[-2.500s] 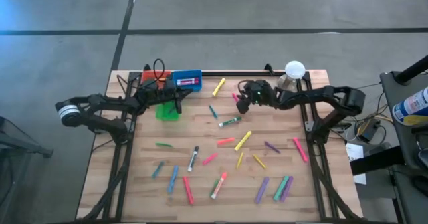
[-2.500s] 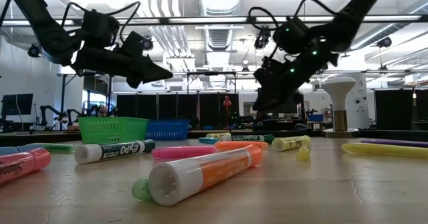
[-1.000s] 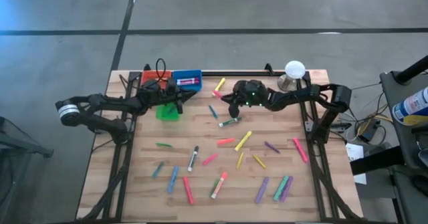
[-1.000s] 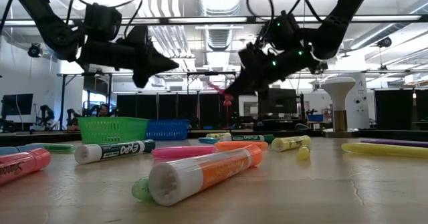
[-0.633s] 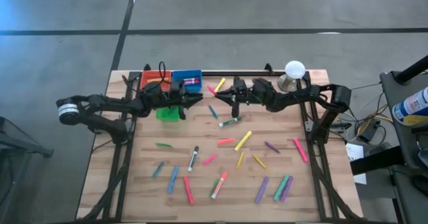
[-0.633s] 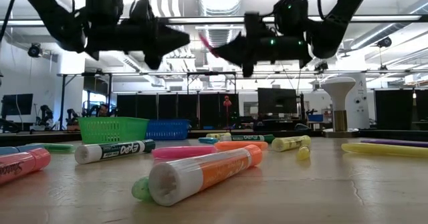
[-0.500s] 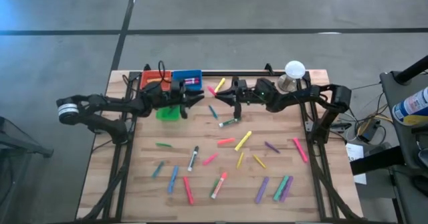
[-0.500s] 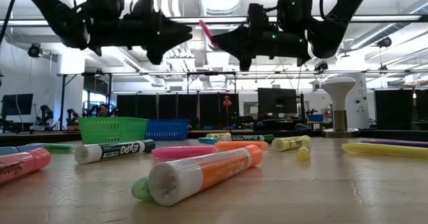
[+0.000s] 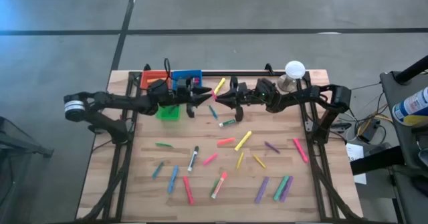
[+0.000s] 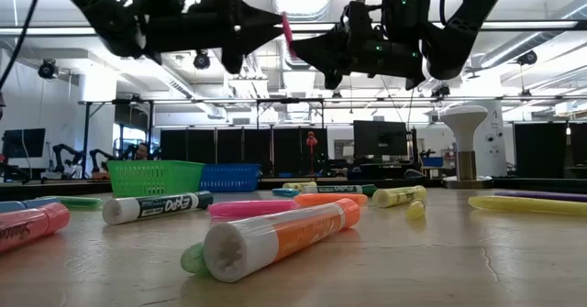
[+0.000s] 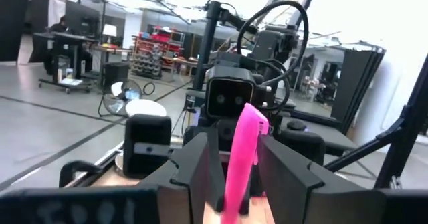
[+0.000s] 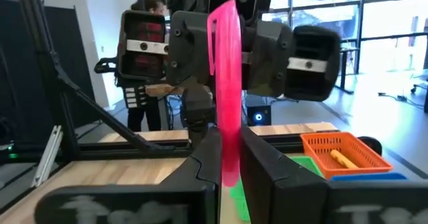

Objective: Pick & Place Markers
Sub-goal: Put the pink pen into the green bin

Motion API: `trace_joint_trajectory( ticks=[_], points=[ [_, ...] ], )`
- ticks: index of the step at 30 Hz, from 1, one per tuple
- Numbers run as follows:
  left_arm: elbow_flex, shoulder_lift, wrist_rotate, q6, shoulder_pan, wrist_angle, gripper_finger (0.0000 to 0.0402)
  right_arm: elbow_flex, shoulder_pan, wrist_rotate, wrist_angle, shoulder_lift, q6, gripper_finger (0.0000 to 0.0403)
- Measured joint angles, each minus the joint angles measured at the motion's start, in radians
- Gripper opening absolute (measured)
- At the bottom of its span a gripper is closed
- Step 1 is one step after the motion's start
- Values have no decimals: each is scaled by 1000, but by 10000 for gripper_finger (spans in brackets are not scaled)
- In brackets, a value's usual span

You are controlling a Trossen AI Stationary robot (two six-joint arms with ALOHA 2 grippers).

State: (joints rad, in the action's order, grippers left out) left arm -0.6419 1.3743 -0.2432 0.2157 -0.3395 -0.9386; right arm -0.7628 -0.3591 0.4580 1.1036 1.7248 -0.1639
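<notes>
**Two grippers meeting nose to nose around one pink marker above the table**

The two dark arms reach toward each other over the far middle of the light wooden slatted table (image 9: 267,184). The right gripper (image 9: 221,97) is clenched on a bright pink stick-shaped marker (image 12: 224,83); in the right wrist view its two dark fingers (image 12: 257,164) press the marker's lower end from both sides, and the marker stands up between them. The left gripper (image 9: 204,97) faces it, tip to tip. In the left wrist view the same pink marker lies between the left gripper's fingers (image 11: 200,167), with a visible gap on each side, so these fingers stand released around it rather than gripping. In the low view the marker appears as a short pink sliver between the two dark gripper noses, high above the tabletop.

The remaining markers (image 9: 243,140) lie scattered flat over the near half of the table in yellow, pink, green, blue, purple and red, most of them apart from one another. Closest to the low camera lies an orange marker with a white cap end (image 10: 275,238), and behind it a white-barrelled marker with black lettering (image 10: 156,206).

Along the far edge, under the left arm, stand a small orange mesh bin (image 9: 152,75), a small blue bin (image 9: 187,73) and a small green bin (image 9: 167,112). A white domed lamp on a metal base (image 9: 293,70) stands at the far right corner.
</notes>
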Motion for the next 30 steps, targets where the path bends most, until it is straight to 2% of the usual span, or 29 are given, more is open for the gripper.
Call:
trace_joint_trajectory(
  ticks=[8,16,20,30],
  points=[
    [-55,65,-73,-77,25,6,124,0,8,2,2,0,1,26],
    [-55,74,-74,-68,25,8,124,0,14,-2,-5,0,-12,26],
    [-55,74,-71,-77,25,66,122,0,21,-3,-7,0,-9,27],
    [-55,72,-59,-91,24,135,69,0,27,-8,-13,0,-8,27]
  ],
)
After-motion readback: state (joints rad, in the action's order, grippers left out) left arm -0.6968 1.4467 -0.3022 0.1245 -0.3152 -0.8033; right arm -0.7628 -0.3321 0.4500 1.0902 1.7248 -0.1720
